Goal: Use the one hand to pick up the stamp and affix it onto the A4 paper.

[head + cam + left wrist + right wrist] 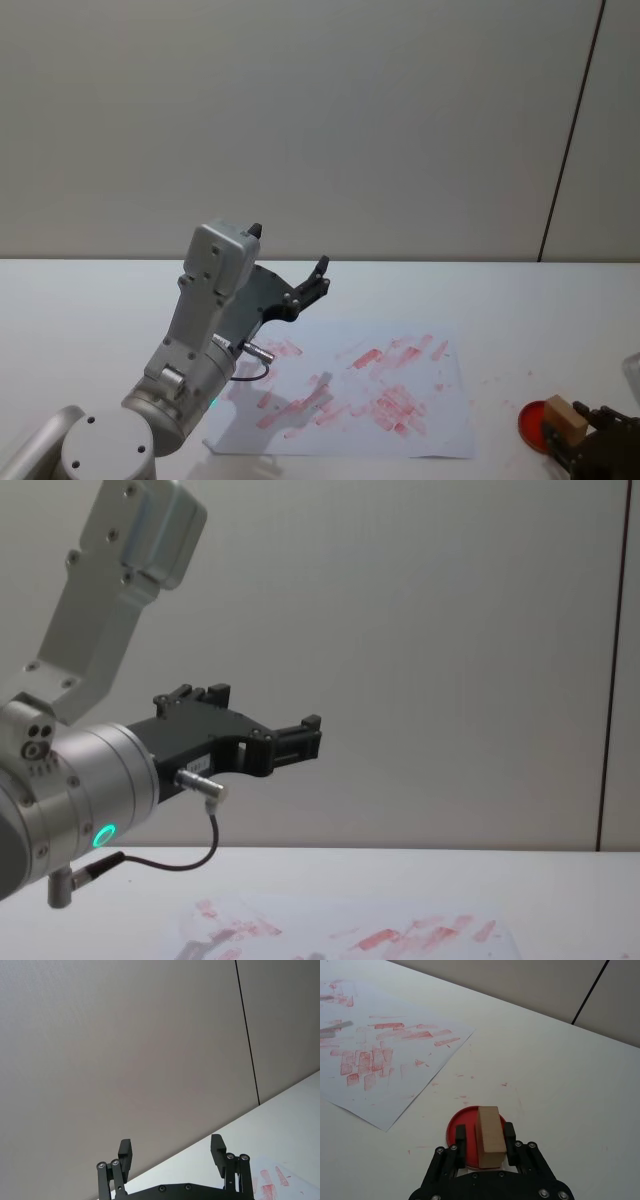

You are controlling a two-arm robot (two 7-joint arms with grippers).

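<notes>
Off to the right of the paper (395,1085), upright on a round red ink pad (451,1135): the stamp (489,1130), probably set there to wet its underside. Straddled by the right gripper (485,1132), jaws a little parted, one against the block and a sliver of red beside the other, so likely lined up for a squeeze and lift. Plain pale wood, square-edged, flat-topped, matte; rigid enough to clamp without give. Shallow disc of a pad. Thin flat sheet, smeared with red bars and blotches, loose on the smooth white table (560,1090). Held high over that sheet, seemingly just out of the way: left gripper (171,1149), jaws spread, nothing between.
</notes>
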